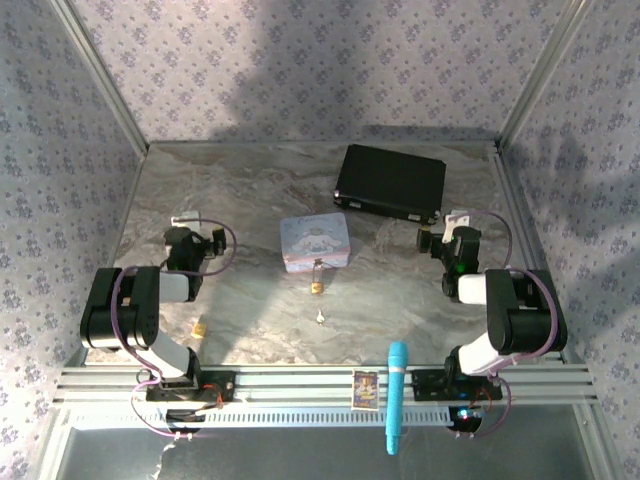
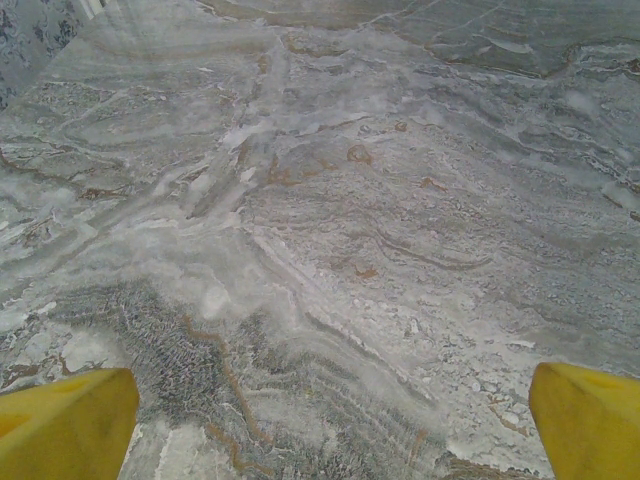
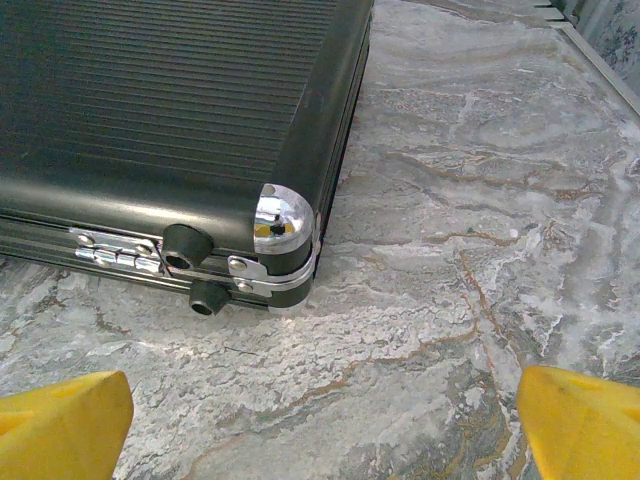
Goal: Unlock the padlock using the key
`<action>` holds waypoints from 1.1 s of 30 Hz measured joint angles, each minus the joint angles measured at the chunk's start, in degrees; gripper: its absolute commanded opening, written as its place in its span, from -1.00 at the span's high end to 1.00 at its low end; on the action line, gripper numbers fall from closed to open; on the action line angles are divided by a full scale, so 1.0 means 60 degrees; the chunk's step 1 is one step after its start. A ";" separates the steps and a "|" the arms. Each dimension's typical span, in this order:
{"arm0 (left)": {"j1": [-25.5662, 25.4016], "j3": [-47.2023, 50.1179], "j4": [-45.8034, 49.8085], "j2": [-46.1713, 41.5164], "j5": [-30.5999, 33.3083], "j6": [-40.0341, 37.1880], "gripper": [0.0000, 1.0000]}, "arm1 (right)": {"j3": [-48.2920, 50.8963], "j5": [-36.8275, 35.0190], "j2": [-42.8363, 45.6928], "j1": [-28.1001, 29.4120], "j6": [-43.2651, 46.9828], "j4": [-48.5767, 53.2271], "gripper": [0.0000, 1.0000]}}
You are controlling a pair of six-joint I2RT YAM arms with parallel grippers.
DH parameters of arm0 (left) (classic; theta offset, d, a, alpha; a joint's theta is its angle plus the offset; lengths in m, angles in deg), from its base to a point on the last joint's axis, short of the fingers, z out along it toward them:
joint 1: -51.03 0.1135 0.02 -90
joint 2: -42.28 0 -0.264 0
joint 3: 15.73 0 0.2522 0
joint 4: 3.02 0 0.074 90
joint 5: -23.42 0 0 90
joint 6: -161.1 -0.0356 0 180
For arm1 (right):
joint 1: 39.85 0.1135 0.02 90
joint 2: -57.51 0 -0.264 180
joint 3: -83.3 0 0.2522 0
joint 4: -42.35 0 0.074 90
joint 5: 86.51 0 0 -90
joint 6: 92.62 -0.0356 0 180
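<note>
Top view: 2 closed containers, the pale blue tin [image 1: 315, 243] and the black case [image 1: 390, 182], contents hidden. The padlock [image 1: 317, 287] lies just in front of the tin, with what looks like the key [image 1: 320, 318] nearer.

Left wrist: the left end effector [image 2: 330, 430] is released above bare worktop [image 2: 330, 200].

Right wrist: the right end effector [image 3: 325, 425] is released, near the case's corner.

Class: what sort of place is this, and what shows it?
Probably a robot test booth: left arm and right arm bolted to a metal rail, wallpapered panels enclosing a marble-look table, props like a black case and pale blue tin.
</note>
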 measured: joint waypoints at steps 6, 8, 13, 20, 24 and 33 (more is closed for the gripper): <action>0.0000 0.0000 0.0000 0.0000 0.0000 0.0000 -1.00 | 0.0000 0.0000 0.0000 0.0000 0.0000 0.0000 -0.99; 0.0000 0.0000 0.0000 0.0000 0.0000 0.0000 -1.00 | 0.0000 0.0000 0.0000 0.0000 0.0000 0.0000 -0.99; 0.0000 0.0000 0.0000 0.0000 0.0000 0.0000 -1.00 | 0.0000 0.0000 0.0000 0.0000 0.0000 0.0000 -0.99; 0.0000 0.0000 0.0000 -0.0015 -0.0084 -0.0040 -1.00 | -0.0018 0.0193 0.0004 -0.0040 0.0040 0.0029 -0.99; -0.0011 0.0076 0.0135 -0.0550 -0.0142 -0.0076 -1.00 | -0.0350 0.0546 0.0423 -0.0055 0.0182 0.0896 -0.99; -0.0255 -0.0251 0.2331 -0.3271 -0.0135 0.0430 -1.00 | -0.1086 0.1169 0.2958 0.0102 -0.0076 0.3519 -0.98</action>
